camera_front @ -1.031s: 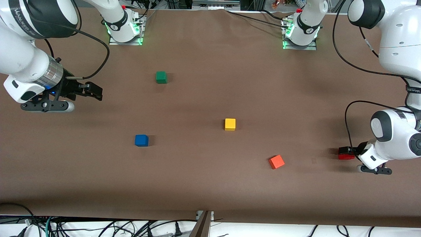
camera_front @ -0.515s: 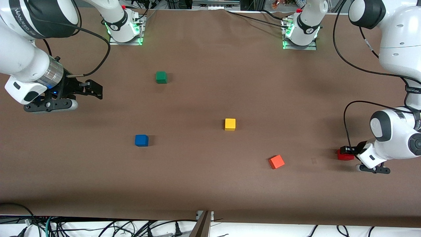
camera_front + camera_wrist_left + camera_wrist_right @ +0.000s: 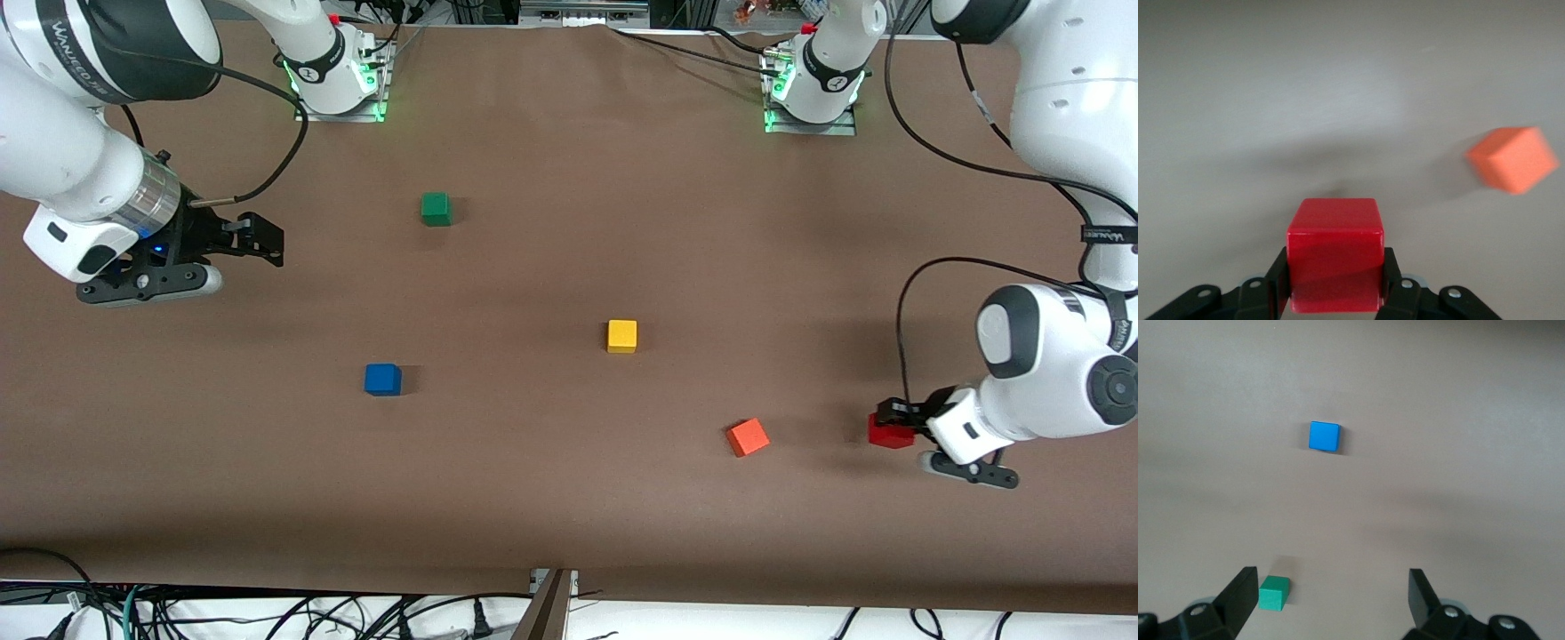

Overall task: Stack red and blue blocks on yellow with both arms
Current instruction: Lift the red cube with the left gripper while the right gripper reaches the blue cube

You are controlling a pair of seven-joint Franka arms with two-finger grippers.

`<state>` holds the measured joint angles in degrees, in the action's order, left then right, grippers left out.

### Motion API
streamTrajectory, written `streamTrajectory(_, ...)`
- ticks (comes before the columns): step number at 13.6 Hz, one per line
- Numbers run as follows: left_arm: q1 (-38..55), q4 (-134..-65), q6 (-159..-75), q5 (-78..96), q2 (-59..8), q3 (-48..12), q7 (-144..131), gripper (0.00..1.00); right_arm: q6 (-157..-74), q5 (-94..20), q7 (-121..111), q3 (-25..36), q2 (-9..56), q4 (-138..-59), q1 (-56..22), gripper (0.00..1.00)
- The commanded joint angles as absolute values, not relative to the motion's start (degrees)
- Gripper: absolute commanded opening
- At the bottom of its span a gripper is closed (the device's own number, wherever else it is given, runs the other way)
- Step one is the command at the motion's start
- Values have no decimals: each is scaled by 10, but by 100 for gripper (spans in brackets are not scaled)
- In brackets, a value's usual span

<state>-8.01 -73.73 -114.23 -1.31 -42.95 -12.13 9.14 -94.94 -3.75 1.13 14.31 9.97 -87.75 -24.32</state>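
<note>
Left gripper [image 3: 892, 418]: clamped on the small matte deep-red cube [image 3: 889, 433], one black finger [image 3: 1393, 283] against each side; it hangs over the brown table covering [image 3: 551, 498] at the left arm's end.
Red cube: lifted off the covering, upright between the pads, at about 3 o'clock from the lighter matte orange cube [image 3: 748, 437] in the front view.
Right gripper [image 3: 258, 242]: fingers [image 3: 1239, 597] spread wide with nothing between them, up in the air over the right arm's end of the table.
Blue cube: the small matte royal-blue cube [image 3: 382, 380] sits flat on the covering, at about 8 o'clock from the yellow one and well apart from it.
Yellow cube: the small matte bright-yellow cube [image 3: 621, 336] rests alone near the table's middle, nothing on top.
Orange cube: on the covering at about 4 o'clock from the yellow cube, turned slightly askew.
Green cube: the small matte green cube [image 3: 435, 209] lies at about 10 o'clock from the yellow cube, farther from the front camera than the blue cube.
</note>
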Motion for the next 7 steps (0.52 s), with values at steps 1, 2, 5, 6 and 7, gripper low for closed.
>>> streamTrajectory(1,-9,-738,-1127,-1,-405,-113,1,0,-948,-38,1,143,103,-875,-243,100)
streamTrajectory(2,15,-740,-1127,0,-402,-114,-40,0,-950,-34,1,143,109,-875,-243,100)
streamTrajectory(5,89,-746,-1128,-1,-403,-120,-148,0,-990,-35,-2,142,173,-873,-243,100)
streamTrajectory(6,108,-749,-1128,-1,-403,-120,-163,0,-991,-33,3,142,188,-874,-244,100)
streamTrajectory(7,131,-750,-1129,-1,-407,-120,-180,0,-993,-38,-1,142,204,-875,-243,100)
